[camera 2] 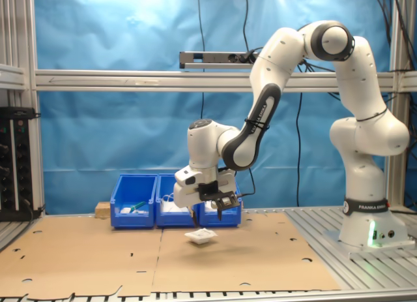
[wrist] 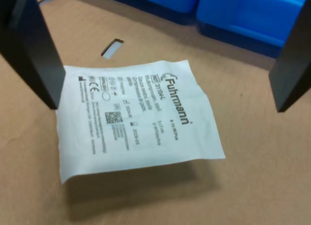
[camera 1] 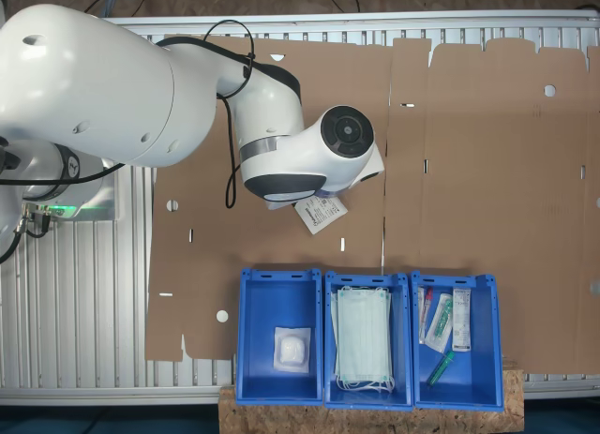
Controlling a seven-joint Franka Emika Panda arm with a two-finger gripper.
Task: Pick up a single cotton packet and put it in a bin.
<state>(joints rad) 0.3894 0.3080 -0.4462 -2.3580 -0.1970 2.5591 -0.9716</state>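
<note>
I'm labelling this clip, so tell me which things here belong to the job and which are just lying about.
Job:
cotton packet
end effector, open above it
blue bins

Lying about:
face masks
plain white packet
green-capped tube
cardboard sheets

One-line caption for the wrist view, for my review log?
Open tool poised over a printed white cotton packet lying on the cardboard sheet, blue bins behind.

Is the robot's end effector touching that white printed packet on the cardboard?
No. In the wrist view the end effector stands open, one finger overlapping the cotton packet corner; but there is a gap between them.
</note>
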